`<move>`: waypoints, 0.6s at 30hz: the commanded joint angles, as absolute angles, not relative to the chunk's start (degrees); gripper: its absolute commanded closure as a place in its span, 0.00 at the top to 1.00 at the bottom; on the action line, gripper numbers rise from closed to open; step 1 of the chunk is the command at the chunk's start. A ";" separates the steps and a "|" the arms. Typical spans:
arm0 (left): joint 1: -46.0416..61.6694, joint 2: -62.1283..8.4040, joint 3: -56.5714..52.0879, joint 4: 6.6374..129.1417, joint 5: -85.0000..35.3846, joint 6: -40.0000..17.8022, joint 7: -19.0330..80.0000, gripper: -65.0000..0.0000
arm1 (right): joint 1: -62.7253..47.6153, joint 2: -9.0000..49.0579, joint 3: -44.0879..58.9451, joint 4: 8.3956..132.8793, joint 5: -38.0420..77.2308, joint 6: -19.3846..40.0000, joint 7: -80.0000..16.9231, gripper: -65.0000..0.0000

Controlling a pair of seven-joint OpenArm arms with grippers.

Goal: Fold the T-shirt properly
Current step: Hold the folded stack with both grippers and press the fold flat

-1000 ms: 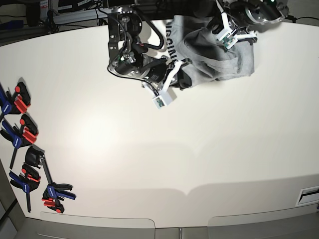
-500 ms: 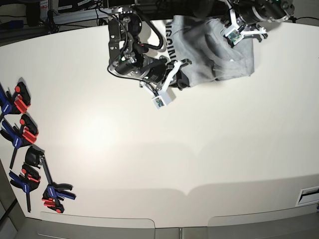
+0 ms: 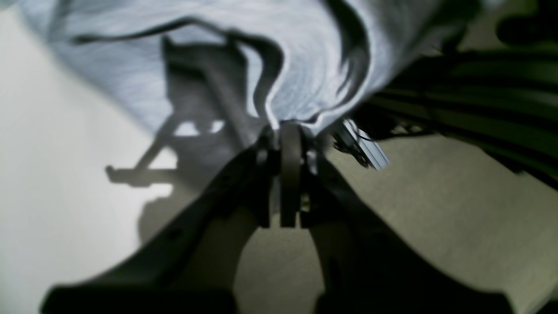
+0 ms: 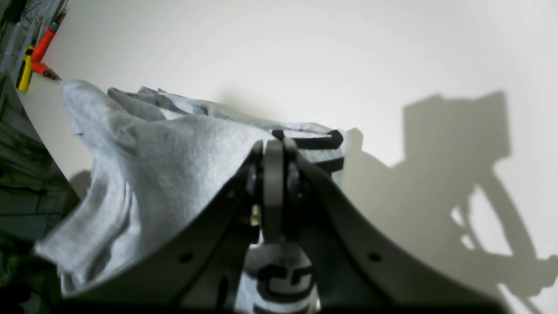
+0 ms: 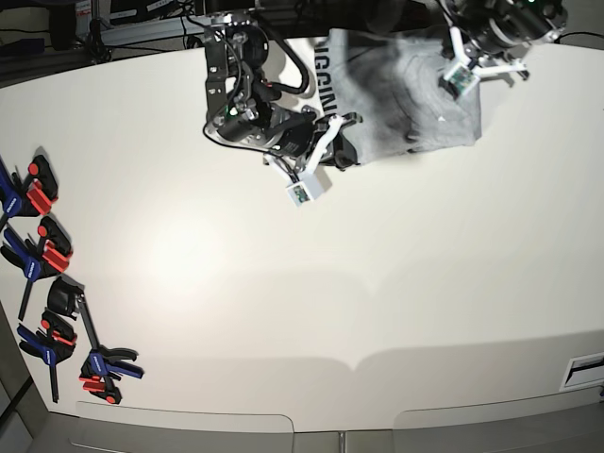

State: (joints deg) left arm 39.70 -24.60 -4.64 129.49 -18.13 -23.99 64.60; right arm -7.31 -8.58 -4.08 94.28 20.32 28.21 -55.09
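The light grey T-shirt (image 5: 406,94) lies bunched at the far edge of the white table (image 5: 283,283), with black lettering (image 5: 326,90) showing along its left side. My right gripper (image 4: 273,146) is shut on a fold of the T-shirt (image 4: 174,144) next to the lettering (image 4: 314,141); in the base view the right gripper (image 5: 342,140) sits at the shirt's lower left corner. My left gripper (image 3: 285,131) is shut on a hem of the T-shirt (image 3: 305,65), which hangs in folds. In the base view the left gripper (image 5: 453,42) is at the shirt's upper right.
Several blue, red and black clamps (image 5: 42,255) lie along the table's left edge. Red and yellow tools (image 4: 35,48) rest near the far corner. Dark frame parts and cables (image 3: 471,96) run just behind the table's far edge, beside the shirt.
My left gripper has moved to the right with the shirt's edge, pulling the bunched cloth out flatter. The right arm has stayed almost still.
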 commanded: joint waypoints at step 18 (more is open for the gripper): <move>44.75 -24.93 -13.21 130.56 -19.16 -22.22 60.23 0.35 | -6.13 -9.00 -4.23 95.13 21.21 27.94 -53.91 0.00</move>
State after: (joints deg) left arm 44.27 -24.49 -12.86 129.49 -19.38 -22.48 61.10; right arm -7.11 -8.60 -4.08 94.28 20.03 28.18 -55.13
